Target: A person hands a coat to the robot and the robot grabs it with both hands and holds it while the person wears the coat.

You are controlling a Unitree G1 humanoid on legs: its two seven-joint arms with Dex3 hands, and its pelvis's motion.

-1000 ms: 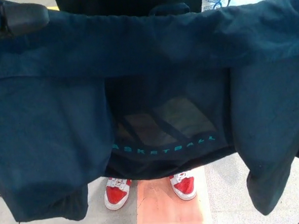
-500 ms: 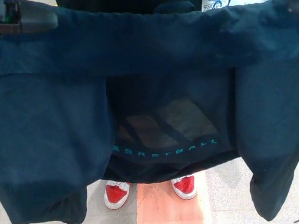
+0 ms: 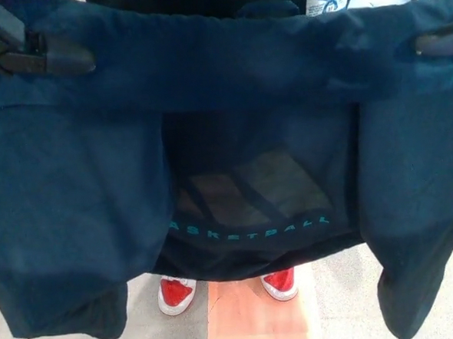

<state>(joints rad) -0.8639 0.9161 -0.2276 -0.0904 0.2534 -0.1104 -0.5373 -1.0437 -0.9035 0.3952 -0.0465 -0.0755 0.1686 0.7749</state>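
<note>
Coat [image 3: 228, 69]: soft, limp, sags; grip the collar edge. Left robot hand [image 3: 39, 54] clamps its shoulder. Right robot hand [image 3: 440, 43]: grip state unclear.

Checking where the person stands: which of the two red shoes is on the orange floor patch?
The red shoe nearer the robot's right overlaps the orange patch; the other red shoe stands on grey floor.

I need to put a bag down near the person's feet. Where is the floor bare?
Bare grey floor shows right of the red shoes and orange mat, and left between shoe and hanging coat. The coat hides everything higher up.
</note>
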